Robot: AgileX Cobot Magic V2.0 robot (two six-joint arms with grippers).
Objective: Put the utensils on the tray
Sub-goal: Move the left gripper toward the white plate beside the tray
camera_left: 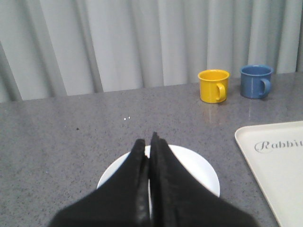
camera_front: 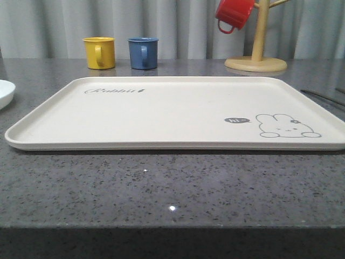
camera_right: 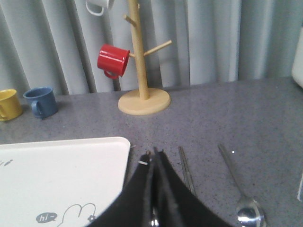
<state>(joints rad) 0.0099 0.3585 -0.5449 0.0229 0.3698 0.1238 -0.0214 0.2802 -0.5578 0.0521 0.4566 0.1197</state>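
The cream tray [camera_front: 161, 116] with the rabbit drawing lies mid-table with nothing on it. A round white plate [camera_left: 201, 171] sits on the counter left of the tray [camera_left: 277, 165], and its edge [camera_front: 4, 93] shows at the far left. My left gripper [camera_left: 150, 141] hovers over the plate, shut and holding nothing. Right of the tray [camera_right: 61, 179] lie the flat metal chopsticks [camera_right: 185, 169] and a metal spoon [camera_right: 242, 202]. My right gripper [camera_right: 152, 153] is shut between the tray corner and the chopsticks. A shiny metal glint shows under its fingers; I cannot tell what it is.
A yellow mug [camera_front: 99, 52] and a blue mug [camera_front: 143, 52] stand behind the tray. A wooden mug tree [camera_front: 256, 58] at the back right carries a red mug [camera_front: 233, 13]. The chopsticks' ends [camera_front: 323, 98] reach the right edge.
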